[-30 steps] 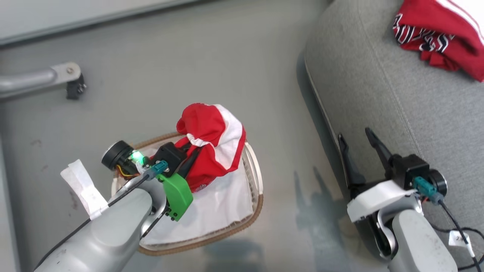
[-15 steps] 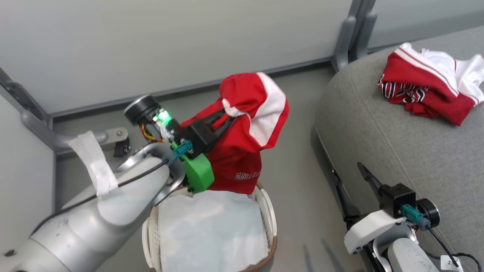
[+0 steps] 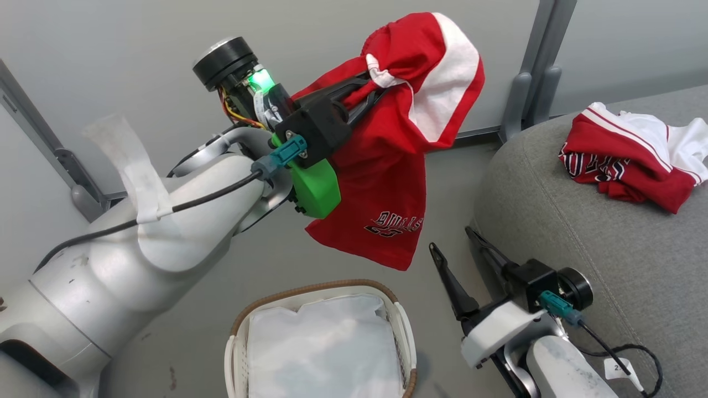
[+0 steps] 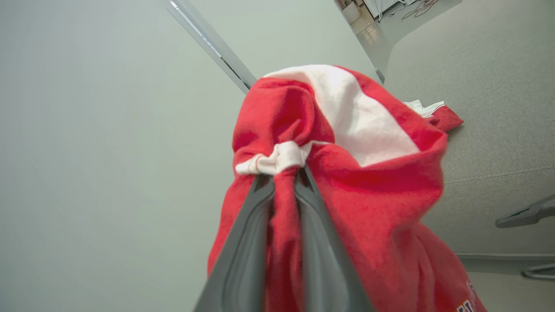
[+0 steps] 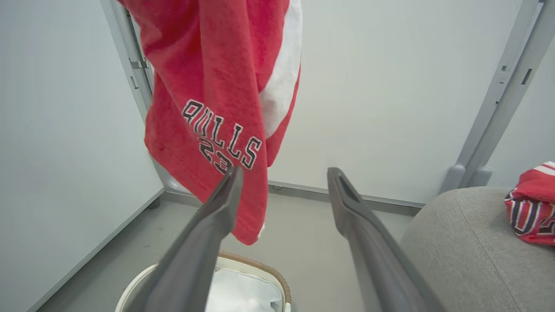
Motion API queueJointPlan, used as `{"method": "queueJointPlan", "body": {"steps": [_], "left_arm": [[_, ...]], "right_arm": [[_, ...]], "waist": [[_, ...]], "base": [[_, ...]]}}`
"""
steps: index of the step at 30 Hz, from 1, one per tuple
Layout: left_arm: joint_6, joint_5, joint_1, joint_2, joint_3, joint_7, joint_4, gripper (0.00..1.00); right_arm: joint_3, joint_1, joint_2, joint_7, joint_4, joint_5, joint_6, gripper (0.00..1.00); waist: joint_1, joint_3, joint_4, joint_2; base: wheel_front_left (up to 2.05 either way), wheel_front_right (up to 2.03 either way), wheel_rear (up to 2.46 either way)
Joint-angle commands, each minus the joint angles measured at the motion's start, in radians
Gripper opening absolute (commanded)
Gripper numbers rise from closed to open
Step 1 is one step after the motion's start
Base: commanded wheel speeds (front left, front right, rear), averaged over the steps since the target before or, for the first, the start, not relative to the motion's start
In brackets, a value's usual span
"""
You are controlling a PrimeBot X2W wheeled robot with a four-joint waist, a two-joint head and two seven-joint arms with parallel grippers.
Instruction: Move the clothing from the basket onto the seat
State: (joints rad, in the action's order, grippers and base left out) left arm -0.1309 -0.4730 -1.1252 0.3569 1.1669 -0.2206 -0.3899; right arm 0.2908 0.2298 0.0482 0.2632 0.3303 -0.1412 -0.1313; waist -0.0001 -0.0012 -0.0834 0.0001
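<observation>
My left gripper [image 3: 371,87] is up at centre-left with the hanging garment [image 3: 387,182] pinched between its fingers, dangling clear of the floor. The basket [image 3: 310,288] sits on the floor below, nearer me, liner [image 3: 326,348] inside. My right gripper [image 3: 451,239] is low, between the basket and the seat [image 3: 581,237], just beside the seat's corner. The second garment [image 3: 625,160] lies on the seat, far right. The wall panel [image 3: 138,44] is behind it all, and the post [image 3: 531,72] is behind the seat.

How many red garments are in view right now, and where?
2. The held garment hangs from the left end effector, clear of the basket; the second garment lies crumpled on the seat. The basket's white liner could hide more.
</observation>
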Motion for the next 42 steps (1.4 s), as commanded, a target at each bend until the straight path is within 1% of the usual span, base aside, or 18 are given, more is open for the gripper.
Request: {"method": "queueJointPlan", "body": {"steps": [1, 6, 12, 18, 19, 20, 22, 23, 24, 30, 39, 40, 41, 42], "left_arm": [[0.001, -0.002, -0.023, -0.005, 0.004, 0.002, 0.006, 0.00], [0.001, -0.006, -0.056, -0.021, 0.027, 0.003, 0.031, 0.00], [0.001, -0.019, -0.085, -0.047, 0.046, 0.007, 0.057, 0.00], [0.001, -0.043, -0.103, -0.060, 0.058, 0.015, 0.079, 0.00], [0.001, -0.046, -0.104, -0.062, 0.060, 0.015, 0.082, 0.00], [0.001, -0.053, -0.104, -0.063, 0.061, 0.014, 0.084, 0.00], [0.001, -0.058, -0.102, -0.066, 0.062, 0.012, 0.086, 0.00], [0.001, -0.062, -0.100, -0.066, 0.062, 0.011, 0.087, 0.00], [0.001, -0.066, -0.094, -0.066, 0.062, 0.010, 0.087, 0.00], [0.008, -0.093, -0.043, -0.050, 0.063, 0.002, 0.071, 0.00], [0.028, -0.143, 0.041, -0.034, 0.048, -0.018, 0.021, 0.00], [0.031, -0.155, 0.055, -0.033, 0.042, -0.020, 0.011, 0.20], [0.036, -0.161, 0.067, -0.031, 0.039, -0.024, 0.005, 0.34], [0.040, -0.165, 0.082, -0.028, 0.035, -0.028, -0.002, 0.92]], "right_arm": [[0.012, 0.022, 0.004, 0.002, -0.002, -0.003, 0.001, 1.00], [0.041, 0.087, 0.004, 0.002, 0.004, 0.007, 0.001, 1.00], [0.076, 0.158, 0.004, 0.002, 0.043, 0.032, 0.001, 1.00], [0.071, 0.202, 0.004, 0.002, 0.071, 0.018, 0.001, 1.00], [0.071, 0.208, 0.004, 0.002, 0.076, 0.016, 0.001, 0.93], [0.074, 0.215, 0.004, 0.002, 0.082, 0.012, 0.001, 0.60], [0.084, 0.226, 0.004, 0.002, 0.094, 0.007, 0.001, 0.31], [0.088, 0.232, 0.004, 0.002, 0.099, 0.004, 0.001, 0.04], [0.091, 0.239, 0.004, 0.002, 0.103, 0.001, 0.001, 0.00], [0.100, 0.254, 0.004, 0.002, 0.111, -0.001, 0.001, 0.00], [0.079, 0.234, 0.004, 0.002, 0.113, 0.012, 0.001, 0.00], [0.073, 0.234, 0.004, 0.002, 0.114, 0.013, 0.001, 0.00], [0.068, 0.235, 0.004, 0.002, 0.115, 0.015, 0.001, 0.00], [0.059, 0.236, 0.004, 0.002, 0.116, 0.018, 0.001, 0.00]], "waist": [[0.0001, 0.000, 0.002, -0.0001], [0.0001, -0.001, 0.016, -0.0001], [0.0001, -0.005, 0.042, -0.0001], [0.0001, -0.012, 0.062, -0.0001], [0.0001, -0.013, 0.064, -0.0001], [0.0001, -0.014, 0.066, -0.0001], [0.0001, -0.016, 0.070, -0.0001], [0.0001, -0.017, 0.071, -0.0001], [0.0001, -0.018, 0.073, -0.0001], [0.0001, -0.021, 0.072, -0.0001], [0.0001, -0.019, 0.061, -0.0001], [0.0001, -0.017, 0.060, -0.0001], [0.0001, -0.016, 0.059, -0.0001], [0.0001, -0.015, 0.058, -0.0001]], "base": [[0.00, 0.00, 0.00], [0.00, 0.00, 0.00], [0.00, 0.00, 0.00], [0.00, 0.00, 0.00], [0.00, 0.00, 0.00], [0.00, 0.00, 0.00], [0.00, 0.00, 0.00], [0.00, 0.00, 0.00], [0.00, 0.00, 0.00], [0.00, 0.00, 0.00], [0.00, 0.00, 0.00], [0.00, 0.00, 0.00], [0.00, 0.00, 0.00], [0.00, 0.00, 0.00]]}}
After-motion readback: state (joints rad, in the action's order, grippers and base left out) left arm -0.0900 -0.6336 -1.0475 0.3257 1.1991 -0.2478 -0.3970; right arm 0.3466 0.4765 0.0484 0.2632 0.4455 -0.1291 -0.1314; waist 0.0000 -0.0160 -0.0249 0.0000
